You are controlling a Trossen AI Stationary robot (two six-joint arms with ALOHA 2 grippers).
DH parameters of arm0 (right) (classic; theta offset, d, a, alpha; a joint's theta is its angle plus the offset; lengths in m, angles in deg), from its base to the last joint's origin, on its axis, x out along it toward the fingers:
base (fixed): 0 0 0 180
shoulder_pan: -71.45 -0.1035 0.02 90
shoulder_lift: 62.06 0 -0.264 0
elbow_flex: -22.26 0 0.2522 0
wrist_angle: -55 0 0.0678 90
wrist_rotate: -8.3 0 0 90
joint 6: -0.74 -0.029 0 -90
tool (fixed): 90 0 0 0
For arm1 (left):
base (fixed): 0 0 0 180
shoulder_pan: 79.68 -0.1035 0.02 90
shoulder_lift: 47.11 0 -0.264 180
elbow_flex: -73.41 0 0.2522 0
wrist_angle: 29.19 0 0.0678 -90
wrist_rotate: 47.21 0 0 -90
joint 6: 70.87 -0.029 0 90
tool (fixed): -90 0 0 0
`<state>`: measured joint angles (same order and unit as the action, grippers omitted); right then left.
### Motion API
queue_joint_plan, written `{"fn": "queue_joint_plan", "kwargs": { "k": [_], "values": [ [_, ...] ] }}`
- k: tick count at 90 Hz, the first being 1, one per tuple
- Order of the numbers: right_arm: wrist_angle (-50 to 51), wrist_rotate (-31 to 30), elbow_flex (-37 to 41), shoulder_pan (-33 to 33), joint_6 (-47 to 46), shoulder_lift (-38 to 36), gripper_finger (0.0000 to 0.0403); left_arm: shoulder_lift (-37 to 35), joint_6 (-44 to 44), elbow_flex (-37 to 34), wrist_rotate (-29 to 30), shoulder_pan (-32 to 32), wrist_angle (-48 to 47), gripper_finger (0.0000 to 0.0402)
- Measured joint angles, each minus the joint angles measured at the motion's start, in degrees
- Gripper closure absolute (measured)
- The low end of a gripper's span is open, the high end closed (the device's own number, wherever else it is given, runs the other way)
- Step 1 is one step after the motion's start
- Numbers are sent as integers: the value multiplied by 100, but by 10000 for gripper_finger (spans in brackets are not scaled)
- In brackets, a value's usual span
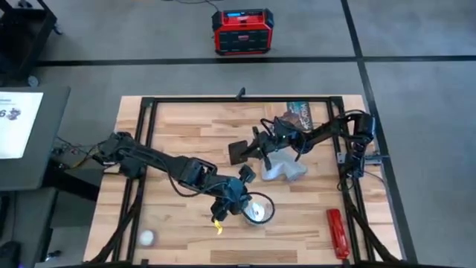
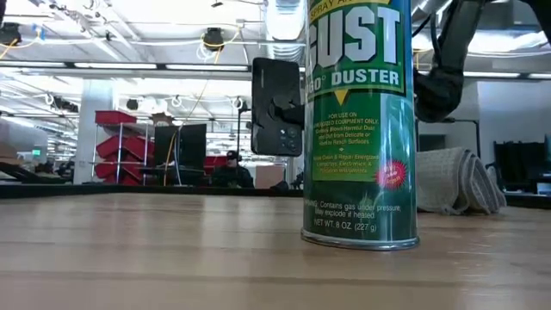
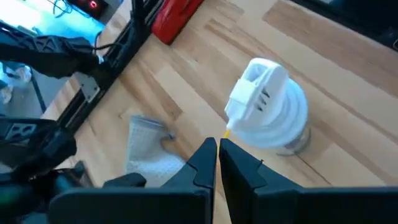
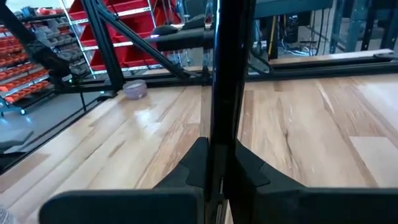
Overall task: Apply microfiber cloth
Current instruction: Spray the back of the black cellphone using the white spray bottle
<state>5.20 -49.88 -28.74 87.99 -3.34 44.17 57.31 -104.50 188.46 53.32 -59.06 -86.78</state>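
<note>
1. The right hand (image 4: 214, 168) is clamped on a black phone (image 1: 239, 152), holding it on edge above the worktop (image 1: 186, 126).
2. The microfiber cloth (image 1: 285, 168) lies crumpled on the worktop just beside that hand.
3. The left hand (image 3: 217, 155), fingers pressed together and holding a small yellow thing, hovers by the duster can (image 2: 362, 120).

Grey floor (image 1: 149, 37), red shelving (image 2: 116, 138), possibly strip ceiling lights (image 2: 129, 65).
</note>
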Motion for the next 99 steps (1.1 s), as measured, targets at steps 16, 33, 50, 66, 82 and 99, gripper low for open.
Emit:
{"fn": "queue_joint_plan", "kwargs": {
  "k": [16,33,50,66,82,99],
  "values": [
    [9,-1,0,0,2,0,391,68,-106,144,-25,-4,63,402],
    [9,0,0,0,4,0,391,80,-14,144,-138,-4,51,402],
    [20,2,0,-7,2,0,391,73,50,144,-224,-7,72,402],
    [15,2,0,-7,2,0,391,73,130,142,-282,-8,76,402],
    [17,4,0,-7,2,0,391,73,184,140,-335,-11,77,402],
    [16,17,0,-7,2,0,391,243,204,136,-409,-84,-8,402]
  ]
}}
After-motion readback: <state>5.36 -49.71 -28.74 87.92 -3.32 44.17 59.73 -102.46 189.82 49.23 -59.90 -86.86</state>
